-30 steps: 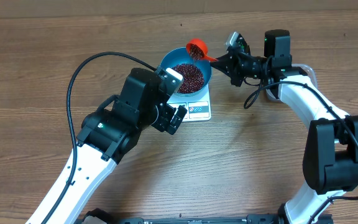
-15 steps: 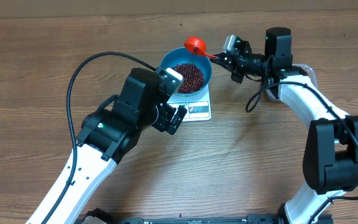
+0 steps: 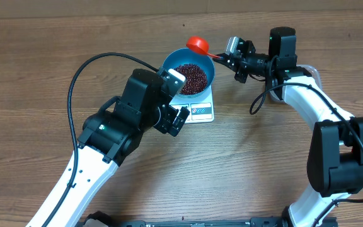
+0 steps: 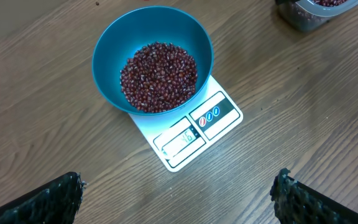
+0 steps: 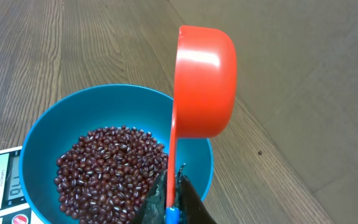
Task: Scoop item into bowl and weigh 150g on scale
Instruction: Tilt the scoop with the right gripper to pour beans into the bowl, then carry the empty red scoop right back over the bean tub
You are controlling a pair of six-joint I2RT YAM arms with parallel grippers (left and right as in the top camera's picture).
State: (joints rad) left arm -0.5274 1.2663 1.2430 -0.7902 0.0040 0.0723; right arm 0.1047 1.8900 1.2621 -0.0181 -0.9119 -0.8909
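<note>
Beans (image 4: 158, 74) heaped in blue bowl (image 4: 112, 43) on scale (image 4: 194, 134); right pincer (image 5: 170, 200) clamped on red scoop (image 5: 205, 81) handle; left pincer (image 4: 178, 196) spread wide.

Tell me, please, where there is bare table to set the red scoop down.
The widest bare table lies before the scale, between left arm and right arm. More lies left of the black cable. It is crowded around the bowl: left arm beside it, scoop at its far rim.

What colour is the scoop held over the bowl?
Bright orange-red, with a blue end to its handle. The scoop shows best in the right wrist view.
</note>
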